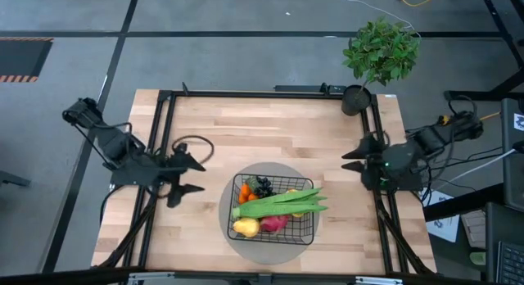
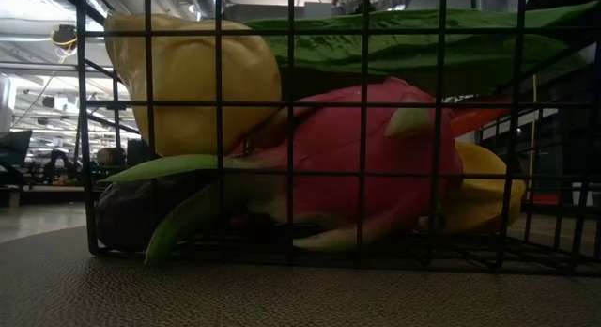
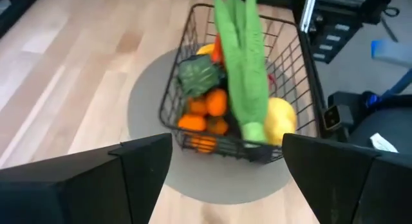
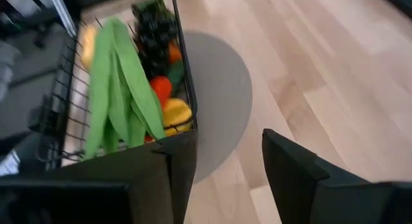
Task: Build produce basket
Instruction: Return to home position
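The black wire-mesh basket [image 1: 273, 207] stands on a round grey mat [image 1: 246, 248] at the table's near middle. It holds the produce: a long green husk [image 1: 282, 203] lying across the top, orange clusters [image 1: 246, 192], dark grapes [image 1: 262, 186], a yellow fruit [image 1: 246, 228] and a pink dragon fruit [image 1: 276, 223]. The low view looks through the mesh at the dragon fruit [image 2: 357, 158] and a yellow fruit [image 2: 192, 73]. My left gripper [image 1: 195, 175] is open and empty, left of the basket. My right gripper [image 1: 350, 154] is open and empty, right of the basket.
A leafy green plant in a black pot [image 1: 377, 60] stands at the table's far right corner. Black frame rails [image 1: 246, 94] run along the table's edges. Bare wooden tabletop [image 1: 270, 129] lies beyond the basket.
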Tool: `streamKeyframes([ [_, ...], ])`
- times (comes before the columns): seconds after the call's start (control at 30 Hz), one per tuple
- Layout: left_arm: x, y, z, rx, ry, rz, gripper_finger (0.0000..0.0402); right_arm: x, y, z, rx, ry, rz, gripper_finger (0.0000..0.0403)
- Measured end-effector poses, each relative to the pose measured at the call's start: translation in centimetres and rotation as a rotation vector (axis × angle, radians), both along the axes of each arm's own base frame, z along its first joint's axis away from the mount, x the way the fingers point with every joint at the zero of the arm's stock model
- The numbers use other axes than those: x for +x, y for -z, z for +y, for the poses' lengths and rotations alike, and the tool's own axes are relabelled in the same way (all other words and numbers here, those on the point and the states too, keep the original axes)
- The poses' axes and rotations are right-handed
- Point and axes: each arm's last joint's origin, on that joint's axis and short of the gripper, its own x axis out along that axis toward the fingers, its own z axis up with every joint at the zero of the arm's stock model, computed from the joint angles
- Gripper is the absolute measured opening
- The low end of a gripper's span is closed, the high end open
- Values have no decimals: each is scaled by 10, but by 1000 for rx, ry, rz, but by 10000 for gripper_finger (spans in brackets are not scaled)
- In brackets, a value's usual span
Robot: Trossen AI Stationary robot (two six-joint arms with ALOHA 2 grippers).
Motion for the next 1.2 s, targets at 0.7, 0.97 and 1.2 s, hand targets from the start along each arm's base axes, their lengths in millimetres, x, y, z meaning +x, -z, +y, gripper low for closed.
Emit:
streamKeyframes([
  [0.7, -79, 94, 53, 17, 258, -687, 283, -5, -4, 7, -34, -316, -359, 162],
  [0.97, -79, 106, 58, 49, 232, -731, 283, -7, 5, 8, -45, -399, -492, 162],
  [1.2, -74, 114, 59, 62, 230, -726, 283, 0, 30, 11, -65, -400, -524, 162],
])
